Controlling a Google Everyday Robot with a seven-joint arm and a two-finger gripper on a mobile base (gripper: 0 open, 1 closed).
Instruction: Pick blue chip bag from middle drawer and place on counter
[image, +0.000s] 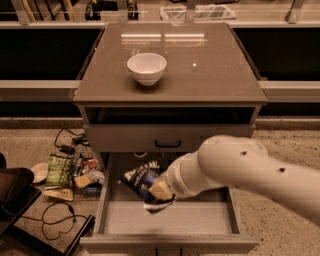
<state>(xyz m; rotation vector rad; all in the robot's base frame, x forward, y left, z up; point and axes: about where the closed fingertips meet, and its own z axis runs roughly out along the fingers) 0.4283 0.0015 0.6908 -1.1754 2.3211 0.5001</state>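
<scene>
The blue chip bag (139, 178) is dark navy with white lettering, and it hangs tilted above the floor of the open middle drawer (165, 219). My gripper (160, 192) is shut on the bag's lower right end. The thick white arm reaches in from the right over the drawer. The counter (210, 75) is the glossy brown-grey top of the cabinet, above and behind the gripper.
A white bowl (146, 67) stands on the counter's left middle. A shallower drawer with a black handle (167, 143) is shut above the open one. A green bag (60, 170), small packets and cables (55, 217) lie on the floor to the left.
</scene>
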